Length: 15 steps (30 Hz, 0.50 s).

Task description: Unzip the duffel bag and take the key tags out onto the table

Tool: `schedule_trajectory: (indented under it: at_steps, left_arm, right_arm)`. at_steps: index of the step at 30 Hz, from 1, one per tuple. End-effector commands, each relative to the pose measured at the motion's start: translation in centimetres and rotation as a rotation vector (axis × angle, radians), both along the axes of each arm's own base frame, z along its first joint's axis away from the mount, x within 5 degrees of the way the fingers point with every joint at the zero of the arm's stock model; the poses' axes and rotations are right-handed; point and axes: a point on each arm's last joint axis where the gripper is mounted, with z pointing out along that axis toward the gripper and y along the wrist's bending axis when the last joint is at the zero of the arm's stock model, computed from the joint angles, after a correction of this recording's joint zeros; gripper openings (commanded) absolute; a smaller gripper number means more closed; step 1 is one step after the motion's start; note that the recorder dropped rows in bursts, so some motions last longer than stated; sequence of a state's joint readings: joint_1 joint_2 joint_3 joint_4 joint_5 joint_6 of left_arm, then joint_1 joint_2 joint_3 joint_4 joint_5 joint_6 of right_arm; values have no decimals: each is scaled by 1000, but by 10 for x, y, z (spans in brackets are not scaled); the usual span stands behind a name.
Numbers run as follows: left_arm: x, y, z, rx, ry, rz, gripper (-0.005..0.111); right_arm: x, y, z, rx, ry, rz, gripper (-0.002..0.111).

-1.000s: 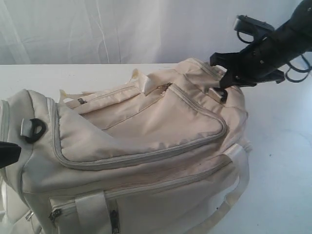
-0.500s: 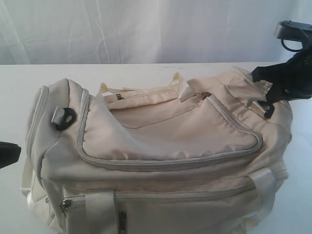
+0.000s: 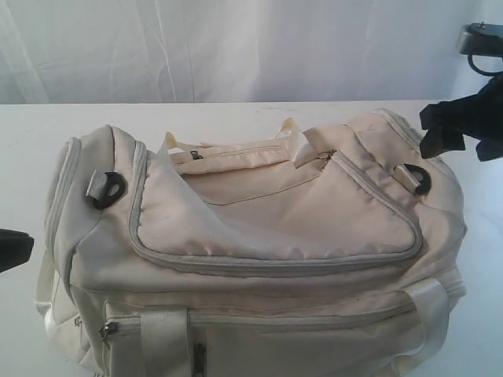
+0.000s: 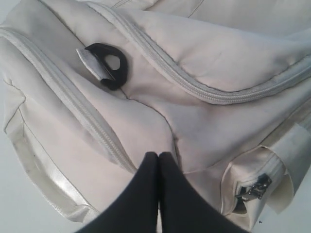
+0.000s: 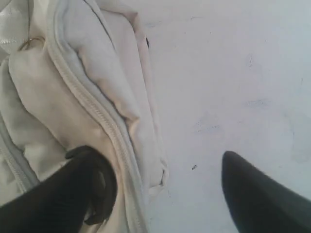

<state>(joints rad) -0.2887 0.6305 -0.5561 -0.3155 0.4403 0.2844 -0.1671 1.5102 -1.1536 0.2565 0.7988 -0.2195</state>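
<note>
The cream duffel bag (image 3: 259, 259) lies on the white table (image 3: 196, 114), its grey zipper (image 3: 267, 263) running round the top flap. My right gripper (image 3: 442, 140) hangs open just above the bag's right end, a little off the black D-ring (image 3: 414, 177). In the right wrist view one of its fingers (image 5: 85, 187) is over that ring and the other over bare table, with nothing between them. My left gripper (image 4: 158, 156) is shut and empty, its tips just off the bag's left end below another D-ring (image 4: 111, 63). The key tags are hidden.
A metal zipper pull (image 4: 252, 187) sits on a side pocket near my left fingers. White webbing straps (image 3: 428, 302) wrap the bag's front. Bare tabletop (image 5: 233, 87) lies to the right of the bag. A white curtain hangs behind the table.
The right gripper, shut on the D-ring, dragged the bag's right end rightward, then opened and let the ring drop. The left gripper stayed put.
</note>
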Motion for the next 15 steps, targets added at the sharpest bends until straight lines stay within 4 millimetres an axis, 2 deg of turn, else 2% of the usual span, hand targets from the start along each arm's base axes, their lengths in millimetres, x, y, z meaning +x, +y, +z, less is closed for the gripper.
schedule_trajectory:
  at_steps: [1,6,8,10,12,15]
  left_arm:
    - [-3,-2,-4,-12,38,-17,0]
    - [-4,-3,-4,-32,58,-23,0]
    - [-5,-4,-4,-36,65,-26,0]
    - [-5,-4,-5,-34,68,-28,0]
    - [-5,-4,-5,-32,69,-30,0]
    - [-6,-4,-6,-22,79,-40,0]
  right_arm:
    - [-10,4,21,47,-87,-20,73]
    - [-35,21,53,185,-156,20,58]
    - [-53,30,70,206,-197,96,45]
    - [-73,36,84,206,-263,142,26]
    - [-94,41,94,192,-322,165,0]
    - [-127,46,101,175,-387,175,0]
